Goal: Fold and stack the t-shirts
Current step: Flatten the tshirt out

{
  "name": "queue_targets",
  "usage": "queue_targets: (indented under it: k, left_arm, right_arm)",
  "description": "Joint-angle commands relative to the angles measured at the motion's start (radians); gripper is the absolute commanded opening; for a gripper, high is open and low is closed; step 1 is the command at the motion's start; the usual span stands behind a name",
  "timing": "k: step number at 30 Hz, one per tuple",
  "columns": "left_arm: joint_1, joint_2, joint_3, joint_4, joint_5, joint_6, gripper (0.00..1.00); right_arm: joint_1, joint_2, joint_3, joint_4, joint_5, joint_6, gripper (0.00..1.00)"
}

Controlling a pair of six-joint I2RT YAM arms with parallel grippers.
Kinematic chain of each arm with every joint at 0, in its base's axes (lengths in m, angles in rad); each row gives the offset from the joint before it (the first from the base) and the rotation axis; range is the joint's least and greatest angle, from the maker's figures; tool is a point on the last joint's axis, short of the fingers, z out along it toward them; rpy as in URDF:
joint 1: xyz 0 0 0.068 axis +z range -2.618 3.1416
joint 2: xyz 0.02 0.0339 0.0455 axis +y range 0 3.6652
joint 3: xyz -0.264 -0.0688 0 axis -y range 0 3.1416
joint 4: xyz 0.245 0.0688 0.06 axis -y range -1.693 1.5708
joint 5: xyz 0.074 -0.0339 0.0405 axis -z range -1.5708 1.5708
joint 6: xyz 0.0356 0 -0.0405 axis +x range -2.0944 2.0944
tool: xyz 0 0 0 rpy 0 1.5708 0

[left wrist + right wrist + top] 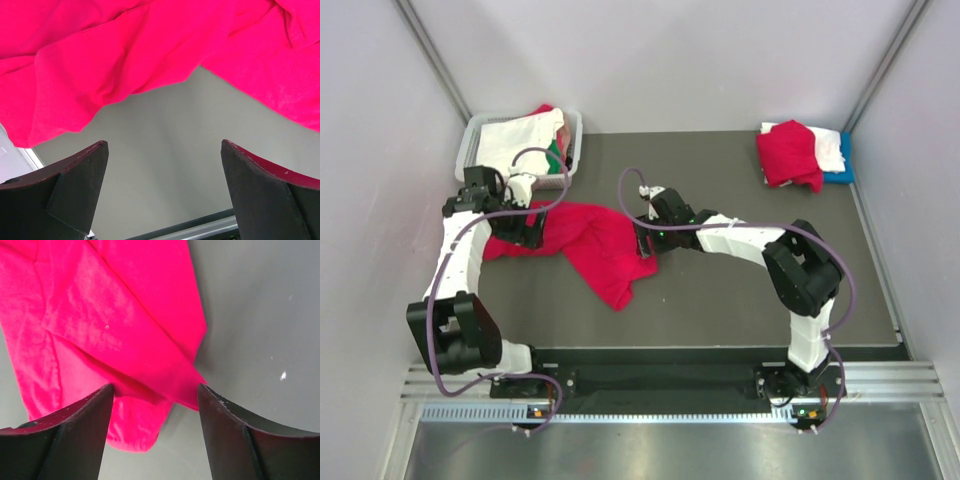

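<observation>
Both pincers stand released in the overhead view: the left pincer [523, 228] sits at the left end of a crumpled red t-shirt [595, 245] spread across the middle of the dark table [740, 290], and the right pincer [651, 252] is low over its right edge, so each arm is at one end of the garment, as it would need to be to pull it flat. In the upper left of the frame a pale plastic tub [577, 140] holds a white t-shirt [525, 135] and other unfolded cloth, while in the upper right corner a folded red t-shirt [788, 152] lies on white [831, 148] and blue [841, 172] ones, evidently the finished stack. From the left wrist, the left pincer [164, 144] is spread wide with nothing between its fingers; only bare table [170, 115] shows in the gap, and the red t-shirt [125, 50] fills the upper half of the frame, just beyond the fingertips. From the right wrist, the right pincer [155, 387] is also parted, its fingers straddling a folded hem corner of the red t-shirt [110, 315] that points toward the lower middle of the frame, with grey table [260, 340] to the right. The cloth is between the fingers but not yet pinched, so I judge this a grasp being set up at that corner.
</observation>
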Motion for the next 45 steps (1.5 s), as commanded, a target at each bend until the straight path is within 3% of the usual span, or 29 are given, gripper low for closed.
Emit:
queue_targets:
  k: [1, 5, 8, 11, 12, 15, 18, 22, 28, 32, 45]
  left_arm:
    - [0.003, -0.046, 0.033, -0.009, -0.004, 0.019, 0.99]
    - [0.004, -0.056, 0.042, -0.015, -0.019, 0.025, 0.99]
    - [0.004, -0.063, 0.051, -0.019, -0.027, 0.031, 0.99]
    - [0.004, -0.065, 0.053, -0.021, -0.022, 0.033, 0.99]
    - [0.004, -0.065, 0.051, -0.021, -0.021, 0.033, 0.98]
    - [0.003, -0.06, 0.043, -0.015, -0.021, 0.029, 0.98]
    - [0.004, -0.056, 0.031, -0.004, -0.018, 0.028, 0.99]
    - [0.004, -0.05, 0.025, 0.005, -0.018, 0.026, 0.99]
    - [0.006, -0.043, 0.037, 0.01, -0.016, 0.026, 0.99]
    - [0.004, -0.045, 0.037, 0.01, -0.015, 0.026, 0.99]
    - [0.006, -0.034, 0.053, 0.02, -0.019, 0.023, 0.99]
  right_arm:
    - [-0.017, 0.057, 0.036, 0.061, -0.034, -0.005, 0.66]
    - [-0.023, 0.085, 0.043, 0.072, -0.047, 0.001, 0.56]
    - [-0.022, 0.086, 0.046, 0.08, -0.047, 0.007, 0.43]
    - [-0.023, 0.083, 0.06, 0.069, -0.047, 0.006, 0.26]
    - [-0.023, 0.079, 0.063, 0.066, -0.045, 0.001, 0.15]
    - [-0.023, 0.057, 0.073, 0.044, -0.036, -0.014, 0.0]
    - [-0.022, 0.007, 0.079, 0.012, 0.001, -0.045, 0.0]
    - [-0.023, -0.104, 0.088, -0.061, 0.206, -0.111, 0.0]
    - [-0.152, -0.256, 0.044, -0.195, 0.439, -0.076, 0.0]
    - [-0.331, -0.372, -0.084, -0.167, 0.385, -0.005, 0.0]
    - [-0.341, -0.273, -0.188, -0.143, 0.269, 0.024, 0.0]
